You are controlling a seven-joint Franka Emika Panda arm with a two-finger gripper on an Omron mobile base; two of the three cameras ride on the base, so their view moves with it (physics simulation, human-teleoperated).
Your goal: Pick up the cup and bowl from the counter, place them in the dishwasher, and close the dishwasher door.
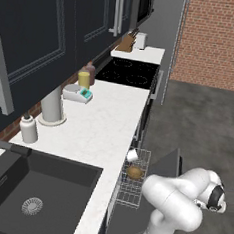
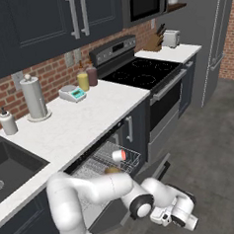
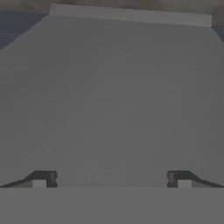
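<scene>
Both cup (image 2: 119, 155) and bowl (image 1: 134, 172) racked — claw (image 3: 111, 178) spread.

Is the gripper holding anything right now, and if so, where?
Nothing is held: the gripper is open and empty, facing the dishwasher door.

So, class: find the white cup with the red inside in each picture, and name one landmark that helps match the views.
Left base view: the cup lies at the far end of the pulled-out wire rack, below the counter edge.
Right base view: the cup is mid-frame in the rack.
Hand view: not in it.
Shared landmark: the bowl beside it.
</scene>
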